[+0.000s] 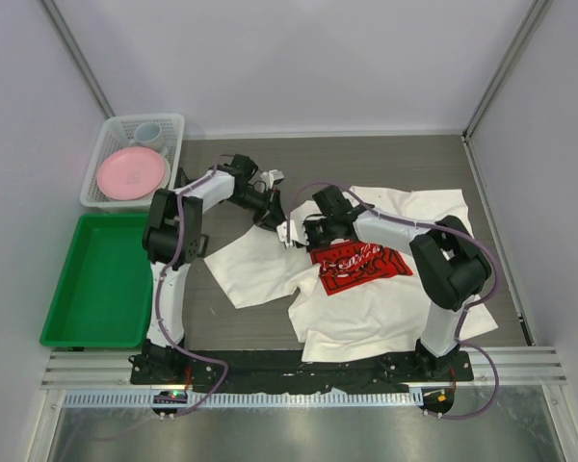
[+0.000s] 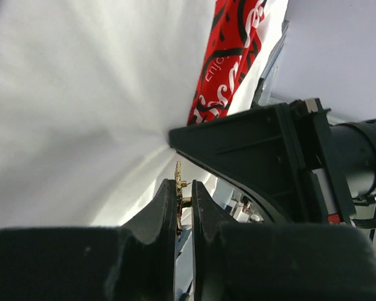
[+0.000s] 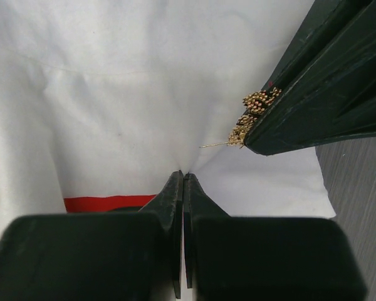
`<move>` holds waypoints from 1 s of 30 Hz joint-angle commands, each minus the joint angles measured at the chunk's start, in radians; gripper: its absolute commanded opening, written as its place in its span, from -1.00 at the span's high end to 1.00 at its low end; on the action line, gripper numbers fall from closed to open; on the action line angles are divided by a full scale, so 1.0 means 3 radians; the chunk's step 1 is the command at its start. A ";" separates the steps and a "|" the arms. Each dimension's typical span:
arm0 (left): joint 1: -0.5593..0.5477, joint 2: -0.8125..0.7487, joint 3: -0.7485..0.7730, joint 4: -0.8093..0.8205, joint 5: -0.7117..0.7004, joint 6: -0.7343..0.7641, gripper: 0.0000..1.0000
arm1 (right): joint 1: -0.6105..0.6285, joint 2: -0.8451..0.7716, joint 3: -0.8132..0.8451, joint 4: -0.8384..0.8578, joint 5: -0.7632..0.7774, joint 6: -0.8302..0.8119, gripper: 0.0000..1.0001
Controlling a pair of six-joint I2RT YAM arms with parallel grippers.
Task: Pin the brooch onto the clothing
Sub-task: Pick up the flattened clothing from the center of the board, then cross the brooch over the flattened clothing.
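The clothing (image 1: pixel 376 308), a white T-shirt with a red print (image 1: pixel 359 266), lies crumpled on the table. In the left wrist view my left gripper (image 2: pixel 183 185) is shut on the small gold brooch (image 2: pixel 178 188), held edge-on between the pads. My right gripper (image 3: pixel 183 175) is shut on a pinched ridge of the white cloth (image 3: pixel 113 106). Seen from the right wrist, the brooch (image 3: pixel 254 113) sits at the tip of the left fingers (image 3: pixel 319 88). Its thin pin points left, with the tip just above the pinched fold. From above, both grippers (image 1: pixel 275 214) (image 1: pixel 303 231) meet at the shirt's left part.
A white basket (image 1: pixel 104 149) holding a pink plate (image 1: pixel 131 172) and a cup (image 1: pixel 148 132) stands at the back left. A green tray (image 1: pixel 101 279) lies in front of it, left of the left arm. Grey walls close in the table.
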 commanded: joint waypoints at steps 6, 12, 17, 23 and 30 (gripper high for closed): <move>-0.0045 0.0086 0.0180 0.0063 0.0145 -0.0080 1.00 | 0.0027 -0.0357 -0.0270 0.0493 -0.0092 -0.0186 0.98; -0.0070 0.0091 0.0180 0.0088 0.0170 -0.0105 1.00 | 0.0037 -0.0393 -0.0337 0.0569 -0.0118 -0.0248 0.98; -0.0075 0.0117 0.0190 0.0099 0.0170 -0.0121 1.00 | 0.0042 -0.0423 -0.0388 0.0610 -0.0138 -0.0294 0.98; -0.0096 0.0132 0.0180 0.0114 0.0175 -0.0136 1.00 | 0.0058 -0.0459 -0.0424 0.0615 -0.0149 -0.0350 0.98; -0.0096 0.0112 0.0118 0.0175 0.0201 -0.0172 1.00 | 0.0063 -0.0464 -0.0449 0.0580 -0.0174 -0.0406 0.99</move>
